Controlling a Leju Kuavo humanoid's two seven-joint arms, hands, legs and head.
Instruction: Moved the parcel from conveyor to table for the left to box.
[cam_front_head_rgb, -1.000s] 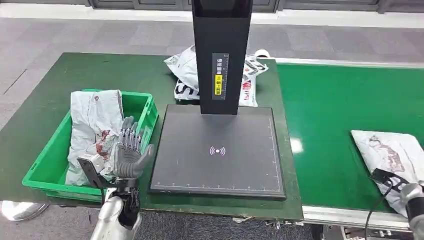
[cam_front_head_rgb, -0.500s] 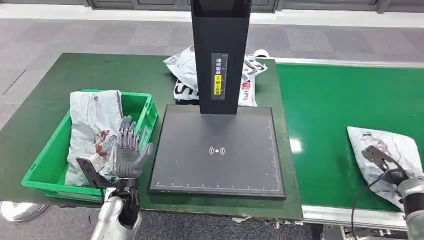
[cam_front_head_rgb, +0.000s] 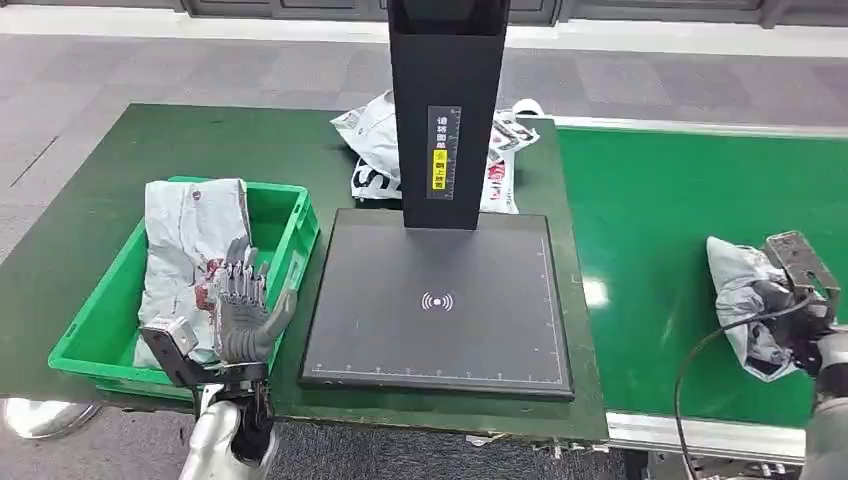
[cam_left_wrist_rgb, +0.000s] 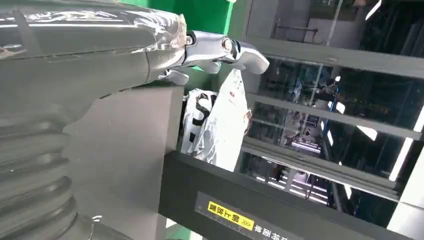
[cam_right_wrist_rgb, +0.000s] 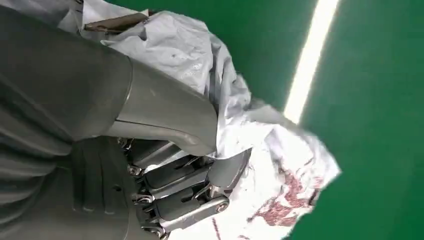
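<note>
While the green crate (cam_front_head_rgb: 105, 335) is sitting at the left end of the dark green table (cam_front_head_rgb: 120, 160) with a grey mailer bag (cam_front_head_rgb: 185, 235) lying inside it, the left hand (cam_front_head_rgb: 243, 318) is hovering upright over the crate's near right corner, fingers spread apart and holding nothing. Just to the right, the black scanner pad (cam_front_head_rgb: 440, 340) is lying flat on the table, its black post (cam_front_head_rgb: 445, 110) rising from the far edge. Behind the post, a pile of white mailer bags (cam_front_head_rgb: 365, 150) is resting on the table. Further right, above the bright green conveyor (cam_front_head_rgb: 680, 200), the parcel (cam_front_head_rgb: 745, 290) is bunching up, crumpled, in the right hand (cam_front_head_rgb: 800, 305). In the right wrist view, the thumb and dark fingers (cam_right_wrist_rgb: 187, 192) are curling around the parcel's grey plastic, gripping it.
</note>
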